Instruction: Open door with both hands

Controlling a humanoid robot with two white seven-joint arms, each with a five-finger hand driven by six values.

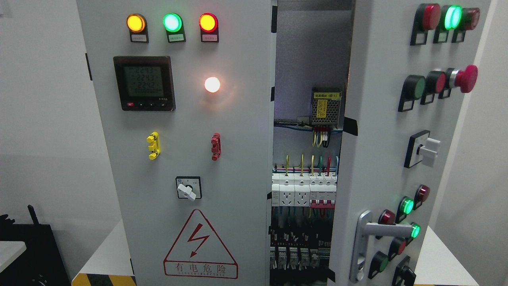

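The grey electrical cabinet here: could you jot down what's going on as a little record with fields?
Cabinet: grey metal electrical cabinet, two doors
Left door: shut, four lit lamps, digital meter, red warning triangle
Right door: grey door swung partly open, silver lever handle
Inside: white breakers, coloured wires
Robot hands: none in view

the left door [238, 159] and the right door [377, 159] are painted pale grey. on the left door, lamps are lit amber [135, 23], green [172, 22] and red [208, 22]. a red-outlined warning triangle [200, 246] is shown below. a yellow-and-black striped edge [103, 279] is seen underneath. no fingers are visible.
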